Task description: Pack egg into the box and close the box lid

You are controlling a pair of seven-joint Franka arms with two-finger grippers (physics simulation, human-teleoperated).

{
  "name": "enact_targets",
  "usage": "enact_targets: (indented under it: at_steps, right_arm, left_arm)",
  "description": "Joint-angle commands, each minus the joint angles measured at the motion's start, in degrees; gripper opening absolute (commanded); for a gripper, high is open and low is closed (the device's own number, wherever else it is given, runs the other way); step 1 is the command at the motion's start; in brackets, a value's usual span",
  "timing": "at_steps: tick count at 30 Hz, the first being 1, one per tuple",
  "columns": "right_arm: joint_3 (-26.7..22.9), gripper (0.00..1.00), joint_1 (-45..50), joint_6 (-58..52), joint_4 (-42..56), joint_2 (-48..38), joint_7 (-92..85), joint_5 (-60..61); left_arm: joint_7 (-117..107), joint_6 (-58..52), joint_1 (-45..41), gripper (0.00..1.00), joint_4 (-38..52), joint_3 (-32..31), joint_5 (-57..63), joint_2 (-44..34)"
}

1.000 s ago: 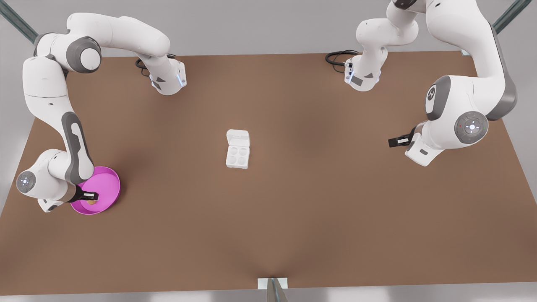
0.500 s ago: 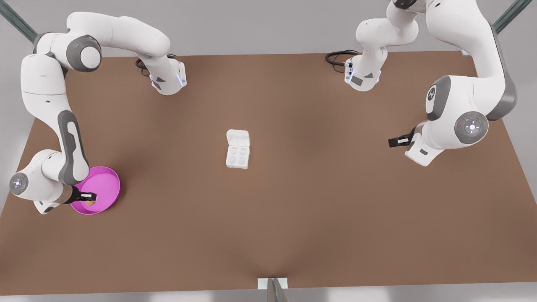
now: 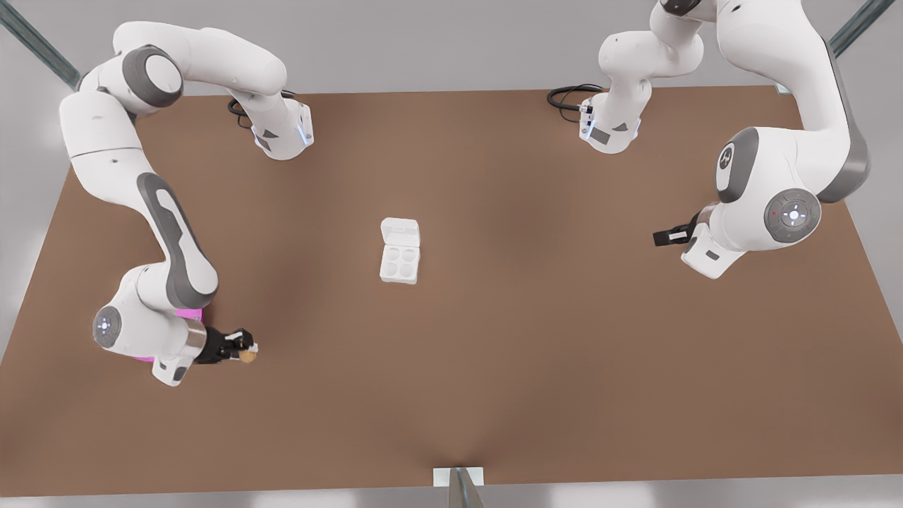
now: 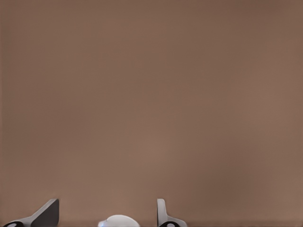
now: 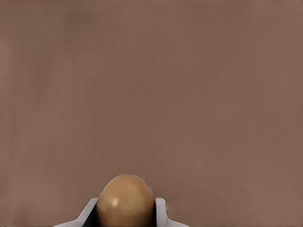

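Observation:
The tan-brown egg sits between the fingers of my right gripper, which is shut on it and held above bare table just to the front view's right of the pink dish. The white box lies at the table's middle with four bare cups, and the box lid is folded open flat on its far side. My left gripper waits at the front view's right, open, with nothing between its fingers.
A round pink dish lies near the table's edge at the front view's left, mostly covered by the right arm. Both arm bases stand at the far edge, with black cables beside each of them. Brown table stretches between the egg and the box.
The right gripper has lifted the egg out of the pink dish and carried it toward the front view's right, past the dish's rim. The left arm has not moved.

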Motion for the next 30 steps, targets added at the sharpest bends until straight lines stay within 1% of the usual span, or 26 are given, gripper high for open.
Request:
enact_targets:
  at_steps: [1,3,5,9,10,12,14,15,20,21,23,30]
  right_arm:
    - [4.77,0.49,0.32,-0.51,-0.03,1.17,-3.79,0.45]
    - [8.28,0.49,0.23,-0.42,0.06,3.28,-11.96,3.08]
    - [9.96,0.49,0.32,-0.42,-0.03,4.16,-21.71,11.43]
    - [11.19,0.49,0.32,-0.42,0.06,10.13,-50.01,27.5]
    - [12.5,0.49,0.32,-0.51,-0.03,11.19,-53.53,28.57]
    - [13.03,0.49,0.41,-2.88,-0.03,12.95,-66.36,33.4]
    - [13.38,0.5,0.32,-5.35,-0.03,15.58,-71.54,33.84]
    - [13.65,0.5,0.32,-6.49,-0.12,16.55,-78.05,35.25]
    - [14.09,0.51,-0.56,-7.63,-3.54,17.7,-92.21,35.86]
    - [14.09,0.51,-0.99,-8.51,-4.51,17.52,-94.23,37.97]
    - [14.61,0.51,-1.61,-8.6,-5.83,17.43,-94.67,37.98]
    - [15.23,0.51,-4.25,-8.42,-13.47,17.34,-105.48,38.06]
  left_arm:
    - [0.69,-0.36,0.0,1.0,-0.04,-0.02,0.03,-0.06]
    - [0.78,-0.54,0.27,1.0,-0.13,-0.02,0.03,-0.06]
    - [0.61,-0.89,0.88,1.0,-0.3,-0.02,0.03,-0.06]
    - [0.69,-0.98,1.58,1.0,-0.21,-0.02,-0.06,0.38]
    - [0.69,-0.98,1.58,1.0,-0.21,-0.02,0.03,0.38]
    - [0.69,-0.98,1.58,1.0,-0.21,-0.02,0.03,0.64]
    - [0.69,-0.98,1.67,1.0,-0.39,-0.02,-0.06,0.9]
    - [0.69,-0.98,1.67,1.0,-0.39,-0.11,-0.06,0.91]
    - [0.69,-0.98,1.58,1.0,-0.48,-0.19,-0.06,0.82]
    - [0.6,-0.98,1.58,1.0,-0.48,-0.19,-0.06,0.82]
    - [0.69,-0.98,1.58,1.0,-0.48,-0.19,-0.06,0.82]
    - [0.69,-0.71,1.85,1.0,-0.92,-0.19,-0.32,1.52]
